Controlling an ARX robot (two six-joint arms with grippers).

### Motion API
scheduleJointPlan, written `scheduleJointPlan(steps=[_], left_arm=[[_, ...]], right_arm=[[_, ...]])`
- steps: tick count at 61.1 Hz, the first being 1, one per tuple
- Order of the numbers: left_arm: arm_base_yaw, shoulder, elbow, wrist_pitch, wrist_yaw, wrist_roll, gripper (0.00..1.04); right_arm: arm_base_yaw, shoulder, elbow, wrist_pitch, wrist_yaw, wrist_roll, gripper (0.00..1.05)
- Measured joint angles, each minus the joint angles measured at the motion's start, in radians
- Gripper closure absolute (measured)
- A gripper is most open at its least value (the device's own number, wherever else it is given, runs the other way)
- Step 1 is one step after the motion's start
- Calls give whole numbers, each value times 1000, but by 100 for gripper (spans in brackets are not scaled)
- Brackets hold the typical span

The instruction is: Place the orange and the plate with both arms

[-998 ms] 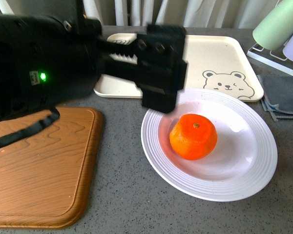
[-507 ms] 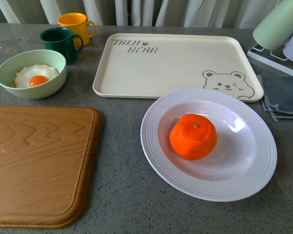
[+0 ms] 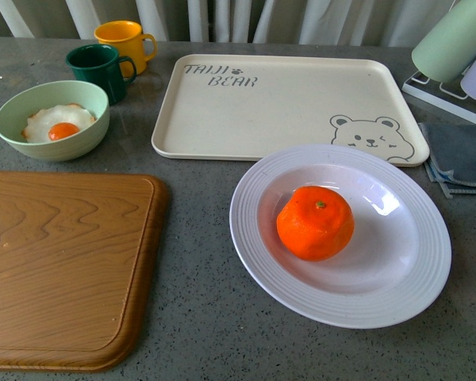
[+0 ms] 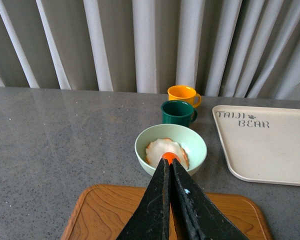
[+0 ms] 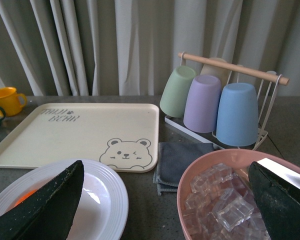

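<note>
The orange (image 3: pixel 315 223) lies in the middle of the white ridged plate (image 3: pixel 341 311), which stands on the grey table in front of the bear tray. Neither gripper shows in the front view. In the left wrist view my left gripper (image 4: pixel 168 160) is shut and empty, held above the wooden board (image 4: pixel 105 210) and pointing towards the green bowl. In the right wrist view my right gripper (image 5: pixel 165 166) is open and empty. The plate (image 5: pixel 107 190) lies by one finger (image 5: pixel 50 205), which hides all but a sliver of the orange (image 5: pixel 21 199).
A cream bear tray (image 3: pixel 285 103) lies behind the plate. A wooden board (image 3: pixel 63 270) lies at the left, with a green bowl holding a fried egg (image 3: pixel 51 119) and two mugs (image 3: pixel 103 67) behind it. A grey cloth (image 3: pixel 460 159), a cup rack (image 5: pixel 215 100) and a pink bowl of ice (image 5: pixel 220 200) stand at the right.
A second ago my left arm filled the left of the front view, reaching near the plate. It has pulled back out of that view. The orange and plate have not moved.
</note>
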Motion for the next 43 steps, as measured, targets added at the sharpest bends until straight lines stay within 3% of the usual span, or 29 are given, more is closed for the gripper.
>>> scheduleJointPlan(steps=[7, 12, 43], left_arm=[[75, -92, 0, -83, 96, 1, 103], [110, -151, -2, -136, 101, 1, 103], [113, -420, -2, -395, 111, 1, 103]], right_arm=[[0, 0, 0, 0, 0, 0, 9], [0, 0, 0, 0, 0, 0, 9], [0, 0, 0, 0, 0, 0, 9]])
